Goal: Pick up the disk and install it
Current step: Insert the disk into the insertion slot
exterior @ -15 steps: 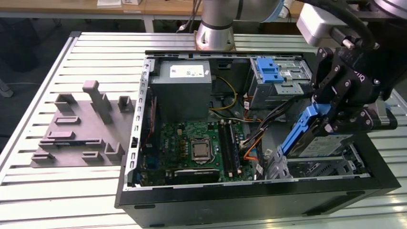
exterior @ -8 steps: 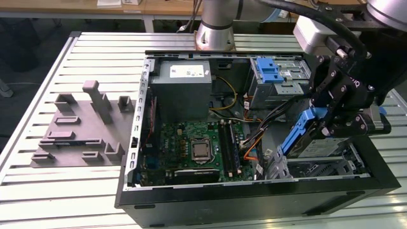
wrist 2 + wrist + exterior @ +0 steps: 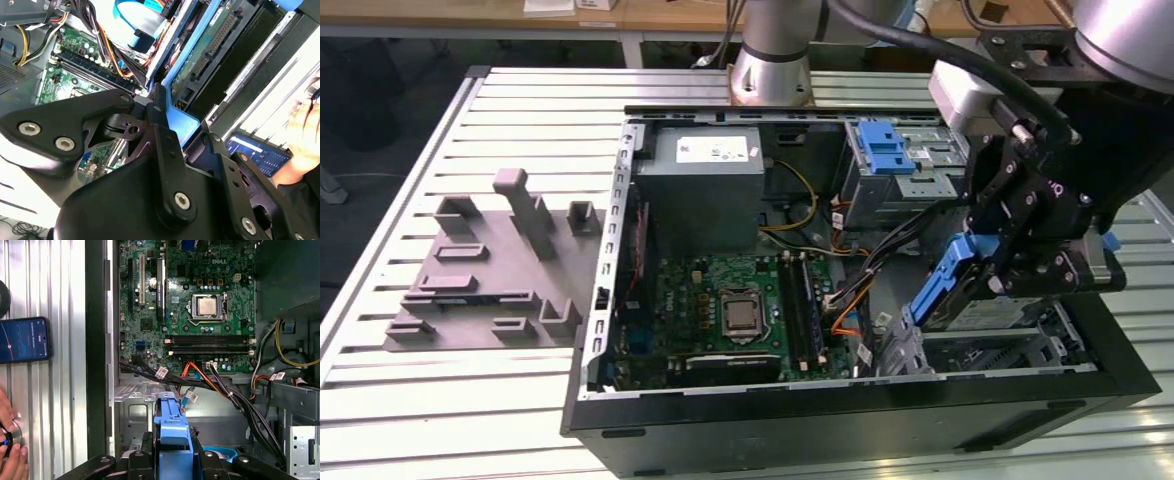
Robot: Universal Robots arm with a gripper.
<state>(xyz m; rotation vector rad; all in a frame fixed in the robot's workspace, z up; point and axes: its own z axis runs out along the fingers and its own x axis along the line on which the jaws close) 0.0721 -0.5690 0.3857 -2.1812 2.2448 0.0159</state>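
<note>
The disk (image 3: 958, 300), silver with a bright blue plastic frame, hangs tilted over the lower drive bay (image 3: 1001, 352) at the exterior view's right end of the open computer case. My gripper (image 3: 991, 283) is shut on it from above. In the first wrist view the blue frame of the disk (image 3: 170, 427) stands between the black fingers (image 3: 145, 442), above the bay's metal floor. In the second wrist view the disk (image 3: 187, 122) shows its blue frame and circuit-board side beside a black finger (image 3: 161, 125).
Inside the case lie the green motherboard (image 3: 734, 310), a grey power supply box (image 3: 707, 175), a silver cage with a blue latch (image 3: 887, 150) and loose cables (image 3: 220, 387). A grey fixture (image 3: 487, 265) sits on the slatted table. Beside the case lie a phone (image 3: 22, 339) and a person's hand (image 3: 10, 450).
</note>
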